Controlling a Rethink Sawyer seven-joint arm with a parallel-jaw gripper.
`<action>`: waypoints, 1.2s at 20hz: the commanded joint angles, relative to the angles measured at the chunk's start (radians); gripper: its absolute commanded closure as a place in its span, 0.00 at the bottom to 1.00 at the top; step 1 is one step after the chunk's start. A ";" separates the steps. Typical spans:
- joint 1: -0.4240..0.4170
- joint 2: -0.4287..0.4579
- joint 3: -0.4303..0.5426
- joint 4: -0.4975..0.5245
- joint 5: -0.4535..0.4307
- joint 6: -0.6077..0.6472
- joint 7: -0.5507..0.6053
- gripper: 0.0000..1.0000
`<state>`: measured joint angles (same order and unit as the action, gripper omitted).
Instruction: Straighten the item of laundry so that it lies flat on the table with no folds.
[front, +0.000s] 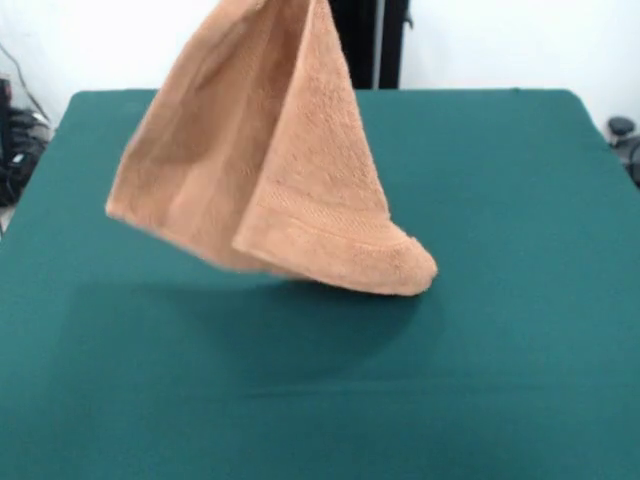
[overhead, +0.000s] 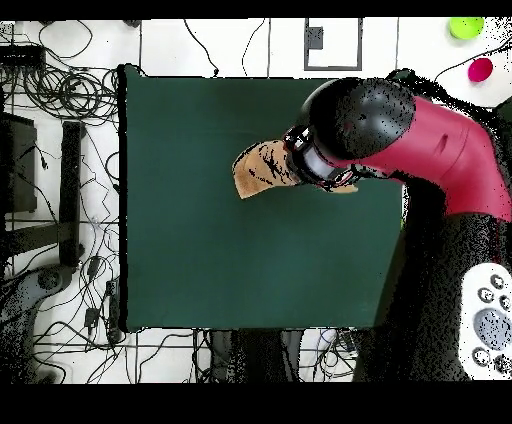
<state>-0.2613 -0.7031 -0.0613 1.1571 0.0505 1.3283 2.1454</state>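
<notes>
towel (front: 275, 165): fuzzy tan cloth, hangs in a cone over the green table (front: 520, 300), folded, stitched band near bottom | my arm (overhead: 400, 140): red and black, hides towel top | my hand: closed on the towel

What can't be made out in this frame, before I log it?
- Gripper: in the front view it is cut off by the top edge; in the overhead view the arm covers it, but the hanging towel shows it is shut.
- Towel: its top is cut off in the front view; in the overhead view most of it lies under the arm.
- Table: the front view's edges crop its near side.
</notes>
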 joint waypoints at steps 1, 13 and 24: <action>-0.021 0.076 0.126 -0.102 -0.021 0.243 -0.074 1.00; -0.036 0.146 0.152 -0.285 -0.041 0.388 -0.070 1.00; -0.017 0.187 0.117 -0.299 -0.071 0.287 -0.092 1.00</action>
<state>-0.3051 -0.5951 -0.0383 0.8290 0.0364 1.6330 2.1454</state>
